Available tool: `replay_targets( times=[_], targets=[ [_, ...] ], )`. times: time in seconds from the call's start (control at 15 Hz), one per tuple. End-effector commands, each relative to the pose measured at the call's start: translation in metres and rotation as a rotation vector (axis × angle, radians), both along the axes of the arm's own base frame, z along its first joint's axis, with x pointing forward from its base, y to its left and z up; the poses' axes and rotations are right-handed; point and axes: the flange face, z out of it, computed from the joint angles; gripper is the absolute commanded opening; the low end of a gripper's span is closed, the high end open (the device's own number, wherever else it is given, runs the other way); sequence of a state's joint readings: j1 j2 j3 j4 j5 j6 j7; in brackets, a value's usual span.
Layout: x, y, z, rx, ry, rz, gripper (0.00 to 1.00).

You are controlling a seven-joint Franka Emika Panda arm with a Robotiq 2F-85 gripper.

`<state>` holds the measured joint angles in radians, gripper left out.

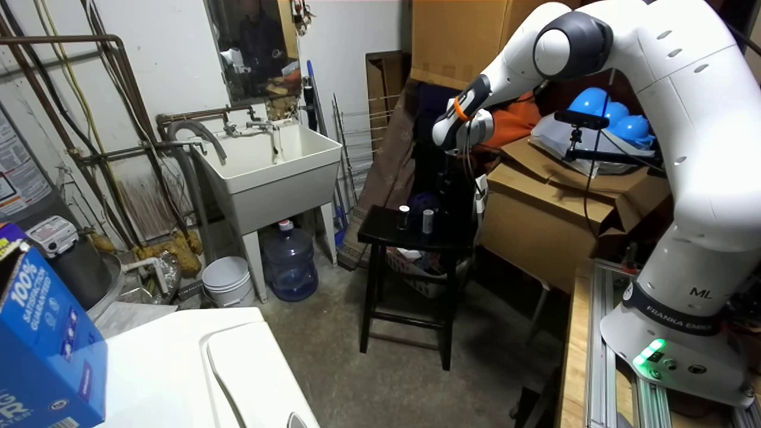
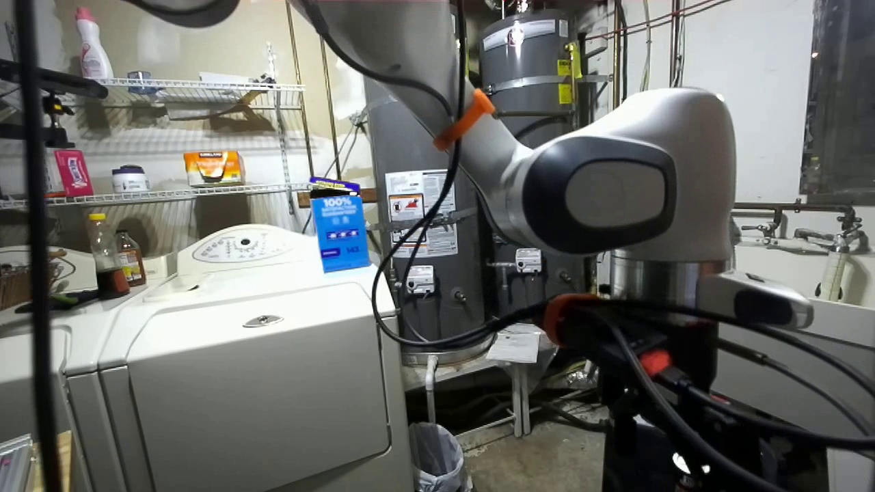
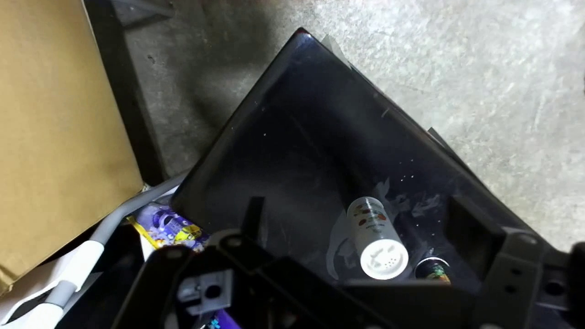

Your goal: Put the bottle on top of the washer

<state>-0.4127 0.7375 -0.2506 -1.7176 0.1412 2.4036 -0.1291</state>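
Nearest in the wrist view hung the tool (image 3: pixel 358 219), spread wide, its jaws well apart. Through the gap, between four and five o'clock from the middle, a clear bottle (image 3: pixel 377 242) with a white cap stood upright on the tabletop (image 3: pixel 311 137), apart from both jaws; red and orange prints marked its side, too small to read. Just beside it, at four o'clock, a second bottle (image 3: pixel 433 269) showed green and orange on dark, the rest hidden behind the tool. Which of the two the task meant could not be told. At eight o'clock lay a purple-and-yellow wrapper (image 3: pixel 171 226), its words illegible, and at nine a cardboard box (image 3: pixel 59 123).

In an exterior view, the robot arm (image 1: pixel 701 148) stood between three and four o'clock from the tabletop, its base marked ML above a band (image 1: pixel 672 318) reading FRANKA EMIKA. The washer (image 1: pixel 178 362) stood at eight o'clock, bearing a blue box (image 1: pixel 53 351) that said 100% SATISFACTION GUARANTEED; in an exterior view it also showed the number 143 (image 2: pixel 352 250). Farther off there, near twelve o'clock from the washer, an orange box (image 2: pixel 214 171) on a wire shelf (image 2: pixel 253 189) seemed to read KIRKLAND.
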Motion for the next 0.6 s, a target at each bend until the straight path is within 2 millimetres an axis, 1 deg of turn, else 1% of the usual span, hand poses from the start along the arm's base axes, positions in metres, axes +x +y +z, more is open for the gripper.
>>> replay_targets(
  times=[0.0, 0.07, 0.27, 0.4, 0.47, 0.53],
  targets=[
    [0.028, -0.029, -0.031, -0.021, -0.022, -0.043, 1.0],
    [0.032, -0.035, -0.039, -0.013, -0.032, -0.043, 1.0],
    [0.048, -0.048, -0.055, -0.024, -0.083, -0.059, 1.0],
    [0.058, -0.053, -0.063, -0.015, -0.104, -0.072, 1.0],
    [0.062, -0.054, -0.058, 0.0, -0.111, -0.067, 1.0],
    [0.047, -0.048, -0.056, -0.025, -0.075, -0.043, 1.0]
  ],
)
